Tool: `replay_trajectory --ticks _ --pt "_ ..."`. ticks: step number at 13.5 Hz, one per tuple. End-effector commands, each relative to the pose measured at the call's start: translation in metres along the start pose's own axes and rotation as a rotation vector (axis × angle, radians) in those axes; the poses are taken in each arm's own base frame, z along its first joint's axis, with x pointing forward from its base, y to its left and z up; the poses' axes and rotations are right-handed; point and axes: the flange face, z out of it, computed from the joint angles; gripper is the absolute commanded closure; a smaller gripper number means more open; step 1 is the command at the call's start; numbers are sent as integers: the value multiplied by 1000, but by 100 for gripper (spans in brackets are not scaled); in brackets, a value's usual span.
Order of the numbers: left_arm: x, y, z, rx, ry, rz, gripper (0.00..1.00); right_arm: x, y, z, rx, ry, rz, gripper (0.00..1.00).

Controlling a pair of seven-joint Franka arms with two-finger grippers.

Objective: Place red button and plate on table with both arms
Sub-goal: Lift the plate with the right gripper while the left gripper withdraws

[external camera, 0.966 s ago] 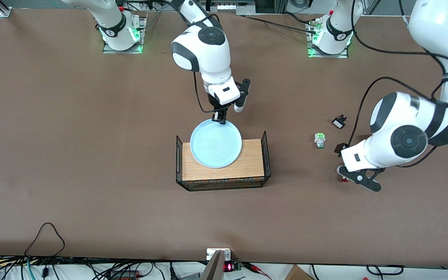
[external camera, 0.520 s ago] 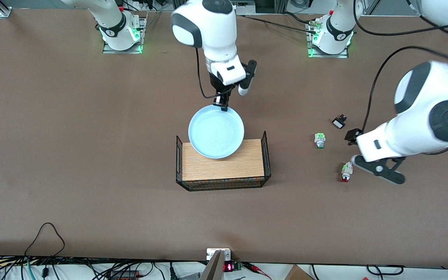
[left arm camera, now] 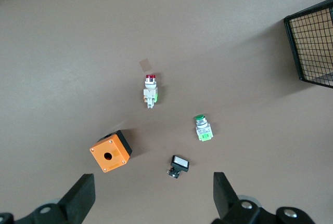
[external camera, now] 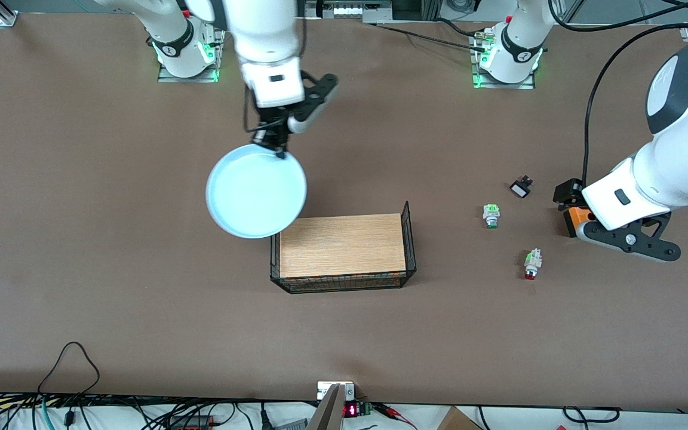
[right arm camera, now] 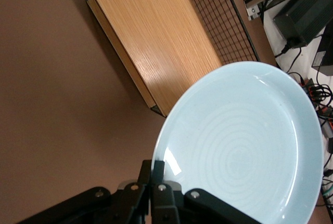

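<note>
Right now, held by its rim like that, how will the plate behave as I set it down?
The plate looks rigid and glossy, so it may slip or pivot in the right pincer, shut on one edge only. Hanging off one side, it probably droops. It could chip if its low edge hits the table first.

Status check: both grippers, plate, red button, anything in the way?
Right gripper shut on plate, airborne beside tray. Left gripper open, empty, over orange box. Red button on table. Nothing blocking.
</note>
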Motion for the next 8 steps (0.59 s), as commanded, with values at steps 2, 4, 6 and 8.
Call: replay_trajectory --ticks 2,4,6,8 --pt "-5 4 -1 -15 -33 -51 0 -72 41 24 2 -59 -18 100" --pt "-5 7 -2 -15 -35 -57 0 -112 59 57 4 -59 12 100" --pt "-5 10 -3 -18 -33 -51 0 -145 61 99 10 -54 45 100" --pt "-12 8 -14 -2 -20 -58 0 -182 71 147 8 -33 80 100"
